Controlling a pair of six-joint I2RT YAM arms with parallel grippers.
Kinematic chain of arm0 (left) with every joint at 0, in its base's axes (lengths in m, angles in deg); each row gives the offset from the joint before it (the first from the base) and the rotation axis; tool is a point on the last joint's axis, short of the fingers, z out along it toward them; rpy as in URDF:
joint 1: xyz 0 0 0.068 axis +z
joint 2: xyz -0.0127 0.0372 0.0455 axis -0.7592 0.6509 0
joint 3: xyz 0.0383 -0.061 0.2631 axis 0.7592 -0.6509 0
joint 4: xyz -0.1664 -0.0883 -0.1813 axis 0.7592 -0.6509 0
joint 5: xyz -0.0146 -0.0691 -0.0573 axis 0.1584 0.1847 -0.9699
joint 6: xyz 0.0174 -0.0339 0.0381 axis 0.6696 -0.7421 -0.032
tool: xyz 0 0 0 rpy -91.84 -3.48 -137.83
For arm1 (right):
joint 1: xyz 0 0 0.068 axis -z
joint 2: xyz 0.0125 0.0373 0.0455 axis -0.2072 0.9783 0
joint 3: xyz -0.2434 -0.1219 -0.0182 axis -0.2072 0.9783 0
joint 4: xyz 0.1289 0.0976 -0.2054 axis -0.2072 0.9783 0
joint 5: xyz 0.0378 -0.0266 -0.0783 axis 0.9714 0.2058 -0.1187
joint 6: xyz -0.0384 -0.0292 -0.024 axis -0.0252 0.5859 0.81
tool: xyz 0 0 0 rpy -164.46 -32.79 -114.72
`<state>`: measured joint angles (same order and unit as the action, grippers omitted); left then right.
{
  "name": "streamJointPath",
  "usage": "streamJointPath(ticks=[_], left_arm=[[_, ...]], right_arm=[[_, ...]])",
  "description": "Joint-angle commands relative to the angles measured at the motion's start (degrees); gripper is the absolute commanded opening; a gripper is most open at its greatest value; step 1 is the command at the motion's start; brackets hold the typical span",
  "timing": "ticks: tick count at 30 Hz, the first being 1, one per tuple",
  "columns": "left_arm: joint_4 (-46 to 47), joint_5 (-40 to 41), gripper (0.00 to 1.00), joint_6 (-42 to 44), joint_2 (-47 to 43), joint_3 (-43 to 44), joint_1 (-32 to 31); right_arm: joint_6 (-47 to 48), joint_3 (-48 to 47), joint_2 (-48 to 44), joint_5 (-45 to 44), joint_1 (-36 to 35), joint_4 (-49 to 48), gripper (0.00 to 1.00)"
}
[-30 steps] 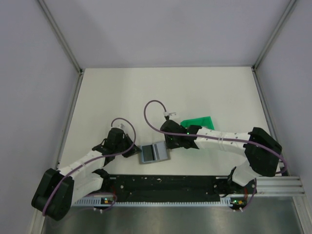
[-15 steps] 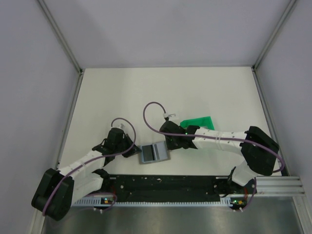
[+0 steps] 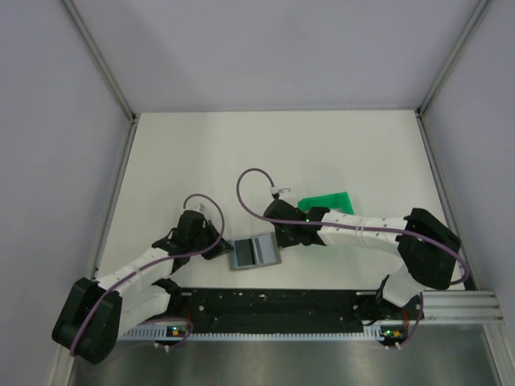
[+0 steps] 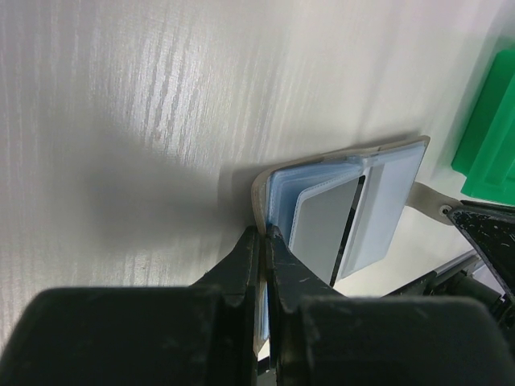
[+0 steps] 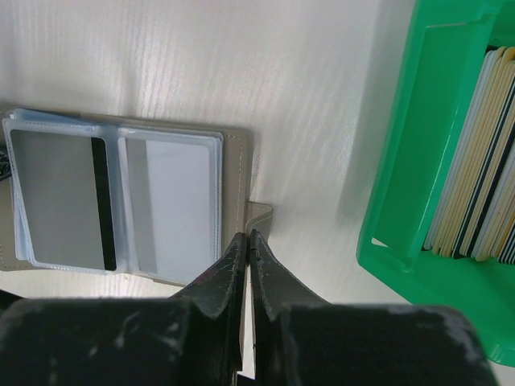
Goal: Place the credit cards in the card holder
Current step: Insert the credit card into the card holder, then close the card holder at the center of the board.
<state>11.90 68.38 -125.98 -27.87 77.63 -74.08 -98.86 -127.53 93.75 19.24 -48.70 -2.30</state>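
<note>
The left fingers (image 4: 261,241) clamp the edge of the open light blue-grey rectangular card holder (image 4: 386,201), and the right fingers (image 5: 246,241) are pinching its beige tab (image 5: 259,215).

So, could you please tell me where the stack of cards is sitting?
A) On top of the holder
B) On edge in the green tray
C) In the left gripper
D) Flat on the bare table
B: the right wrist view shows the cards packed on edge inside the green tray.
</note>
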Motion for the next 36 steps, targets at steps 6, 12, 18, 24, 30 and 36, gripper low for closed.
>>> streamJointPath(ticks=[6,12,18,24,30,36], left_arm=[[-2.31,-4.12,0.0,1.13,-1.75,6.87,-0.01],[-3.19,-8.43,0.01,1.14,-1.31,10.48,-0.1],[-0.73,-11.16,0.07,0.08,-0.26,10.75,-0.62],[2.17,-11.86,0.14,-1.24,2.11,11.27,-3.26],[3.58,-10.98,0.24,-2.2,2.99,12.51,-5.63],[7.52,-10.11,0.27,-3.96,5.28,12.68,-8.36]], right_arm=[[-1.01,-0.97,-2.35,-0.61,-0.68,-1.78,0.0],[-1.71,0.7,-2.61,2.21,-0.6,-5.38,0.0],[-2.68,2.2,-2.96,4.58,-0.6,-8.81,0.0],[-3.82,3.78,-4.02,5.64,-0.6,-11.62,0.0],[-4.43,4.92,-4.9,5.81,-0.6,-12.68,0.0],[-4.87,5.63,-5.77,5.55,-0.33,-13.3,0.0]])
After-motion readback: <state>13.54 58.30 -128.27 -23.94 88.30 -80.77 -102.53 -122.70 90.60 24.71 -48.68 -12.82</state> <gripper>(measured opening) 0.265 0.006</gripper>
